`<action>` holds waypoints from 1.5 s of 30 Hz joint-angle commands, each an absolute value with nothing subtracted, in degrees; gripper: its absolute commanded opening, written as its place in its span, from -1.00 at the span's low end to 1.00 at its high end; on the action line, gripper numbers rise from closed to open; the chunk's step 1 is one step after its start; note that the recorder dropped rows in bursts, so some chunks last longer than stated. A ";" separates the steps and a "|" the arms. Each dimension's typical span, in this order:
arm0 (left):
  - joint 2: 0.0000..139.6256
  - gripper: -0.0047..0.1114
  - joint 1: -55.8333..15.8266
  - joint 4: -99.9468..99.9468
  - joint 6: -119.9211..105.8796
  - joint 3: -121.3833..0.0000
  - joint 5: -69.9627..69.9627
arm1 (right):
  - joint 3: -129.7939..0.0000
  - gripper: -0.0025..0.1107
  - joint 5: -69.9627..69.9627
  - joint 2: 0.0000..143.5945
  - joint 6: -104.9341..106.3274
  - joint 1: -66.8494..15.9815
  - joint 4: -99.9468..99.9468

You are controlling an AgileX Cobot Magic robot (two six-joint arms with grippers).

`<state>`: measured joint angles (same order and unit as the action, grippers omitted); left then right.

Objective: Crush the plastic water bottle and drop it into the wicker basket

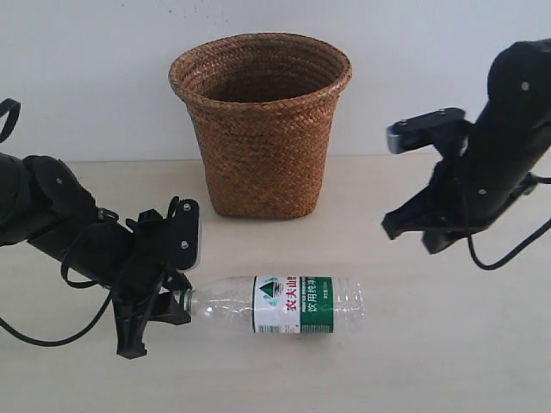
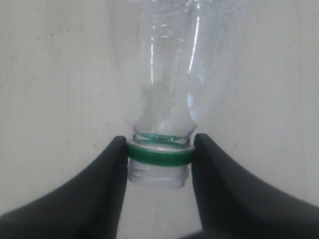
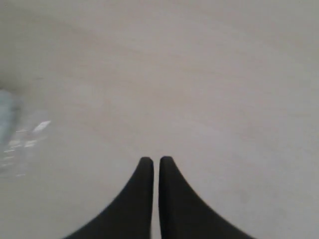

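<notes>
The plastic water bottle (image 1: 284, 305) lies on its side on the table in front of the wicker basket (image 1: 258, 129), neck pointing left. It looks full-shaped, not flattened. No cap shows in the left wrist view, only bare threads and a green ring on the neck (image 2: 159, 155). My left gripper (image 1: 176, 301) (image 2: 159, 140) is shut on that neck, one finger on each side of the ring. My right gripper (image 1: 405, 231) (image 3: 155, 159) hovers to the right of the bottle, above the table, shut and empty. A blurred clear shape (image 3: 7, 119), probably the bottle, shows at the edge of the right wrist view.
The basket stands upright at the back centre against a white wall. The pale table (image 1: 448, 344) stretches to both sides of the bottle. Black cables trail from both arms.
</notes>
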<state>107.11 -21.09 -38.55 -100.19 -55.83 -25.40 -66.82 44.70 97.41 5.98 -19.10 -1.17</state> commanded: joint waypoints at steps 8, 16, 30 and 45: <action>107.45 -0.85 -21.25 -38.69 -98.72 -55.59 -25.54 | -67.55 -0.96 36.26 100.80 22.41 -31.74 -18.50; 107.45 -0.85 -21.25 -38.69 -98.59 -55.59 -25.54 | -67.55 -0.96 30.15 106.95 21.60 -33.07 -18.56; 107.45 -0.85 -21.25 -38.69 -98.58 -55.59 -25.41 | -68.68 -0.96 40.54 114.00 21.54 -33.09 -15.99; 107.45 -0.85 -21.25 -39.54 -98.58 -55.59 -25.22 | -82.16 -0.96 57.78 130.31 13.59 -33.31 -9.41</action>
